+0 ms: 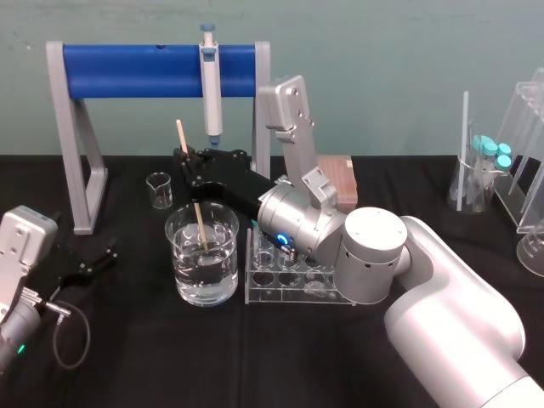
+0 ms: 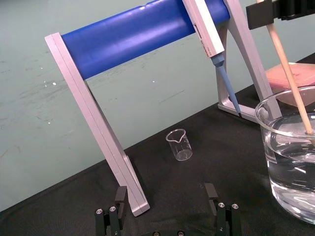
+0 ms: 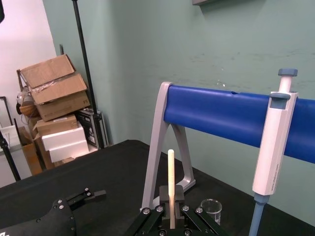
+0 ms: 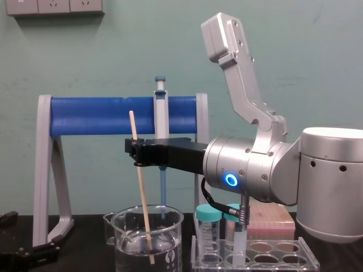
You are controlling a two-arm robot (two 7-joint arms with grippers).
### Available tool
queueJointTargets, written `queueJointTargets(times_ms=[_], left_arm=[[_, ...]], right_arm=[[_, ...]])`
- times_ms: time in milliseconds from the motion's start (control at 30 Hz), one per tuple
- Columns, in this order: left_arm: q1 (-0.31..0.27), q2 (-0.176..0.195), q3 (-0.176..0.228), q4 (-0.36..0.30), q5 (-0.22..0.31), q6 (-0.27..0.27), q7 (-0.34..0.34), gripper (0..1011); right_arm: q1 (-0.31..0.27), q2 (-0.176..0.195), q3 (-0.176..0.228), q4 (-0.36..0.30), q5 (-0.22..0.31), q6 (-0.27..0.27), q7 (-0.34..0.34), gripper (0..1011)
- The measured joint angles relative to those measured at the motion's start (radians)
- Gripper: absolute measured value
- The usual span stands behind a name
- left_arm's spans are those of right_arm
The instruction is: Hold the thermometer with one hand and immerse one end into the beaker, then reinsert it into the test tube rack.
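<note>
Bearing the beaker (image 1: 184, 265), black tabletop (image 1: 170, 367) against teal wall (image 1: 382, 51).

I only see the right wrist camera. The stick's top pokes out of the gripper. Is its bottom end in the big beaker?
Observer: Yes. The right gripper holds the thermometer with its lower end under the liquid in the beaker.
Operator: Where's the rack it goes back in?
Observer: The rack stands just to the beaker's right, under the right arm.
Operator: And the other arm?
Observer: The left gripper is parked open, left of the beaker.
</note>
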Motion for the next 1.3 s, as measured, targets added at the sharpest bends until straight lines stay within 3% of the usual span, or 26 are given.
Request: queueJointTargets(times_ms=[1300], left_arm=[[0.0,0.0,0.0,0.0,0.0,0.0,0.0,1004]], right_arm=[[0.001,0.0,-0.001,0.0,0.001,-0.005,-0.001,54]])
